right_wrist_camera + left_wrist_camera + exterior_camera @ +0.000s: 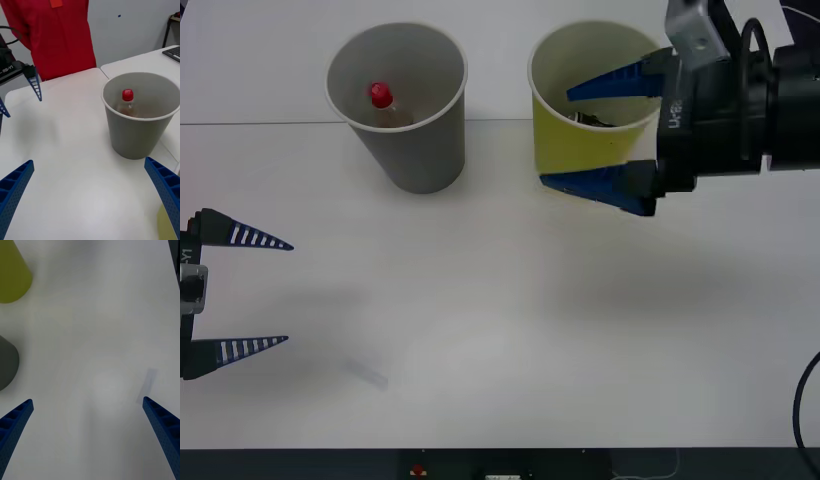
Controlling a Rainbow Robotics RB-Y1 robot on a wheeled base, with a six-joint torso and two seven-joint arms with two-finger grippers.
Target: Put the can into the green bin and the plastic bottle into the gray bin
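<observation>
Gray bin: upright on the white counter, the landmark here. Plastic bottle: inside it, red cap up. Green bin: just beside the gray bin, apart, something dark at its bottom. Right end effector: fingers spread wide, empty, over the green bin's rim, well apart from the bottle. Left end effector: spread open, empty, nearer the robot than the gray bin.

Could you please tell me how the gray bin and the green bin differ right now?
The gray bin is gray inside and out; the green bin is yellow-green with a pale inside. The gray bin holds the plastic bottle, red cap up; the green bin holds something dark, too hidden to name. The open right gripper hangs over the green bin, none by the gray. Both share a tapered cup shape and white rim.
</observation>
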